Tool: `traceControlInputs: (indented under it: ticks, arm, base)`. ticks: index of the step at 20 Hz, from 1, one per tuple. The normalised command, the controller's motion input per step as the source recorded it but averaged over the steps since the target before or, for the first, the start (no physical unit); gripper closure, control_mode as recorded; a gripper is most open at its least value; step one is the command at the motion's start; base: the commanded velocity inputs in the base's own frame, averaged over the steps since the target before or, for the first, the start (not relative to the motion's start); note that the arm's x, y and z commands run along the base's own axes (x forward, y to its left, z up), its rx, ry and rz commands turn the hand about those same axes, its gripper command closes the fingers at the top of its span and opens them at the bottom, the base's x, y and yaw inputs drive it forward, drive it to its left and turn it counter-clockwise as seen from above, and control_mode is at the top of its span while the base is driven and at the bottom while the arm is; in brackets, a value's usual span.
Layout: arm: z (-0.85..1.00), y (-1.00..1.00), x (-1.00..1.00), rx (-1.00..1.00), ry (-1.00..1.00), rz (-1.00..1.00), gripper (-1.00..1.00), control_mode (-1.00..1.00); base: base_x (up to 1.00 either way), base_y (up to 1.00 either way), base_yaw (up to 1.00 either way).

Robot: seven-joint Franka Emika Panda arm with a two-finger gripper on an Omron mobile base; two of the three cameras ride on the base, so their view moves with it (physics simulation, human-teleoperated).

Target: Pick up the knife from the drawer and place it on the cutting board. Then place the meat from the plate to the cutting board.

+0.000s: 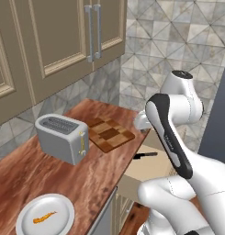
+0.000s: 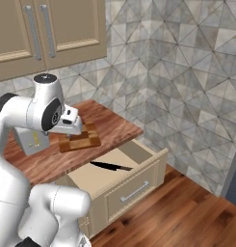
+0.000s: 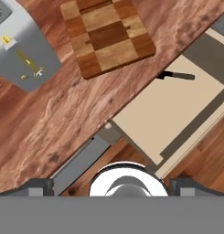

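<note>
While tool (image 2: 71, 126) hangs released, jaws spread wide, nothing grasped, above worktop (image 3: 63, 109) edge: knife (image 3: 176, 75) lies flat in open drawer (image 3: 177, 109), below tool and off to one side, well apart. Cutting board (image 3: 107, 36) sits on worktop just beyond tool, bare. Toaster (image 1: 62, 137) stands beside board. Plate (image 1: 45, 215) with meat (image 1: 44, 217) rests at near end of worktop, far from tool, past toaster.
</note>
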Motion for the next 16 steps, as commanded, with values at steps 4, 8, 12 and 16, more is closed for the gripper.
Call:
traceControlInputs:
  ticks: [4, 8, 12, 16]
  arm:
    - [-0.44, -0.1, 0.01, 0.0, 0.11, -0.01, -1.0, -1.0]
    - [-0.34, -0.33, 0.06, 0.0, 0.05, 0.0, -1.0, -1.0]
    - [-0.34, -0.47, 0.04, 0.0, 0.05, 0.0, -1.0, -1.0]
    - [-0.33, -0.41, 0.12, 0.0, 0.09, 0.0, -1.0, -1.0]
  base:
    - [0.0, 0.0, 0.0]
    - [0.0, 0.0, 0.0]
    - [0.0, 0.0, 0.0]
    - [0.0, 0.0, 0.0]
